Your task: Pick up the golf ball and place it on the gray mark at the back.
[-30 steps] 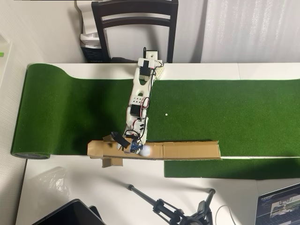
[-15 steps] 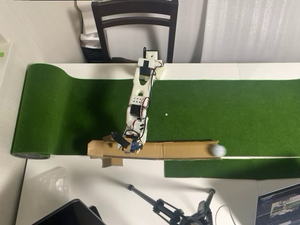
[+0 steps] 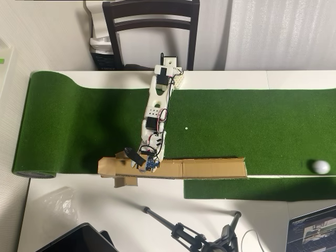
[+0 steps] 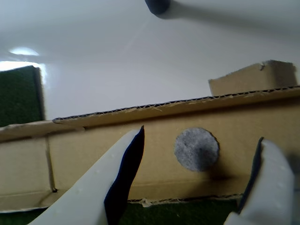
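The pincer [image 4: 199, 145] gapes wide and empty over the gray mark [image 4: 197, 149], while the golf ball [image 3: 321, 167] lies far right on the turf [image 3: 252, 121], so re-fetching seems next.

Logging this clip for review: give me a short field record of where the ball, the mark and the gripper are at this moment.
golf ball: on the green turf at the far right of the overhead view, clear of the cardboard strip
gray mark: bare, nothing on it
gripper: open, empty, fingers either side of the mark
task state: ball not on mark
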Motion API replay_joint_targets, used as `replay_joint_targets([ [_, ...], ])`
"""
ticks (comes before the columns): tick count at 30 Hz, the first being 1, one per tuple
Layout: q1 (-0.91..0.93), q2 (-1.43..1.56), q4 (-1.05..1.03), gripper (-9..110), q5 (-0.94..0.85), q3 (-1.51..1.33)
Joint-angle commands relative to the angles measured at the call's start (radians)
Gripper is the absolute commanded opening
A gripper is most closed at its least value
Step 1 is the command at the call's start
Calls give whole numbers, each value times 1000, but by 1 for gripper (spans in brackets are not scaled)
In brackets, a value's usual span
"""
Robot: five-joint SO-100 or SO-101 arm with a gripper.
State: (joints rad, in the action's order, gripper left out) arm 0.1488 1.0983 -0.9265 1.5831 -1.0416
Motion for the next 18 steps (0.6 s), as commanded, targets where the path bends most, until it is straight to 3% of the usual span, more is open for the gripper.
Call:
replay_joint_targets([
  [1,-2,48,-38,39,-9,98],
  [18,-17,61,-178,13,-8,110],
])
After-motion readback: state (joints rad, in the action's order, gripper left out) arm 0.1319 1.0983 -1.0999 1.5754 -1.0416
